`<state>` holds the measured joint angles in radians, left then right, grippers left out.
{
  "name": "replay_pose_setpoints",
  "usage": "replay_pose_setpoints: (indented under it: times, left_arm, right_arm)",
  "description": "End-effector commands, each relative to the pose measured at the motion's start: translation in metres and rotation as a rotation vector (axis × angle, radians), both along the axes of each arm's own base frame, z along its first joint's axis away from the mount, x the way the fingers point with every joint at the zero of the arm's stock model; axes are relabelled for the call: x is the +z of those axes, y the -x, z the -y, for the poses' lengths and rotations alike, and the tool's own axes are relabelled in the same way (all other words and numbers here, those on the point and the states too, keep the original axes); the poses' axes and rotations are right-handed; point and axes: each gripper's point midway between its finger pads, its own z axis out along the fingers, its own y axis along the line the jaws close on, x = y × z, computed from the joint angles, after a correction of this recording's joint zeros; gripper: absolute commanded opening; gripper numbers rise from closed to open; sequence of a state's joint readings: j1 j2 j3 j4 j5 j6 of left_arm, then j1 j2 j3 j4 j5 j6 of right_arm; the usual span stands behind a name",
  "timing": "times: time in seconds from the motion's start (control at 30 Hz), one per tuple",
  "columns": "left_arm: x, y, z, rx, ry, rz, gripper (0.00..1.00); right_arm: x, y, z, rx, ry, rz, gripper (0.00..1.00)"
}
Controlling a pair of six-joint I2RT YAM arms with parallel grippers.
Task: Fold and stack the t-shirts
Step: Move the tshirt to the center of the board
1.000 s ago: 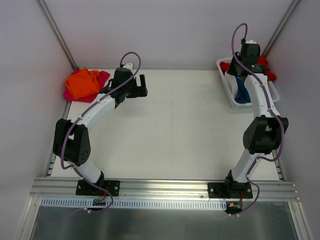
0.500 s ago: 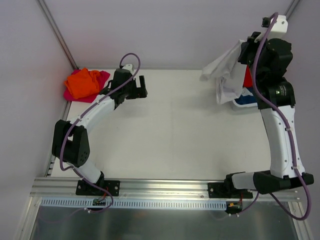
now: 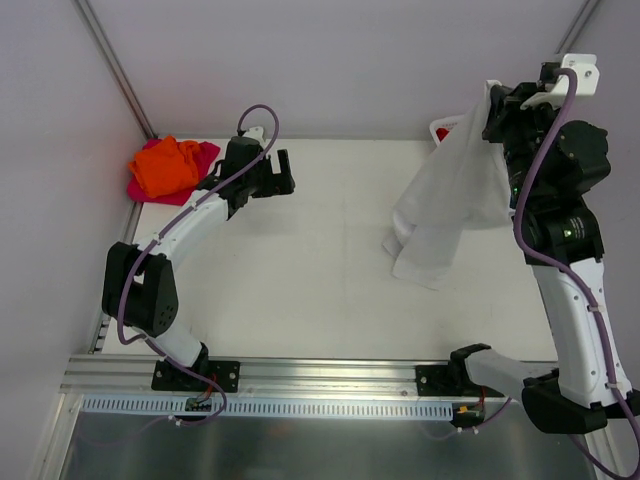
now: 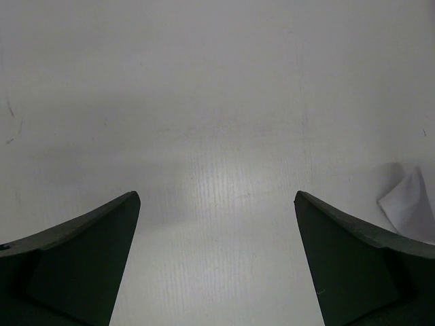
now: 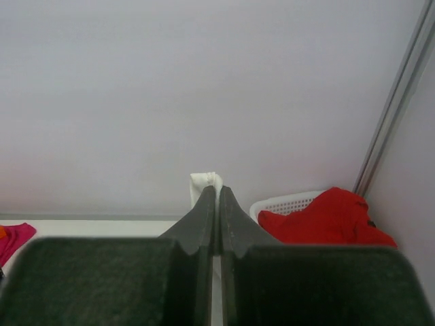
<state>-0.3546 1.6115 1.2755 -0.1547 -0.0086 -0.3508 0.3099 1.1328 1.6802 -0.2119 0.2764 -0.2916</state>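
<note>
Nearest, item one: the rail (image 3: 330, 372) at the front edge, carrying both arm bases.

Item two: the surface (image 3: 330, 300), pale and bare across its middle.

Item three: white t-shirt (image 3: 445, 205), hanging bunched and unfolded over the right half of the surface. It is pinched at its top by the right claw (image 5: 218, 192), whose jaws are pressed together on a small tuft of cloth, held high. Whether the lower hem touches the surface I cannot tell.

Item four: left claw (image 3: 285, 172), spread wide and holding nothing. It is poised above bare surface left of centre, well apart from the hanging shirt.

Item five, far left corner: orange t-shirt (image 3: 165, 165) lying on a magenta-pink t-shirt (image 3: 140, 190), a small pile against the wall.

Item six, far right corner: white mesh basket (image 5: 282, 202) with a red t-shirt (image 5: 319, 217) heaped in it.

Step in hand, by my reading: fetching the white shirt out to the working area; folding is not yet begun.

Next move, as I judge it: open the right claw and let the shirt fall from height. Spreading it after that likely calls for the idle left claw to take a second edge so the cloth opens out without crumpling.
</note>
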Motion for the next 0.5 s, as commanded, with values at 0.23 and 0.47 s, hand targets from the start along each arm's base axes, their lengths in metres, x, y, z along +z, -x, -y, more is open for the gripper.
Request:
replay_pose_setpoints:
  times: [0.23, 0.47]
  left_arm:
    - [0.021, 0.007, 0.006, -0.017, 0.021, 0.052, 0.99]
    - [0.025, 0.006, 0.007, -0.012, 0.026, 0.059, 0.99]
  right_arm:
    - [0.029, -0.019, -0.009, -0.014, 0.038, 0.117, 0.00]
    - [0.135, 0.013, -0.038, 0.119, 0.050, 0.323, 0.00]
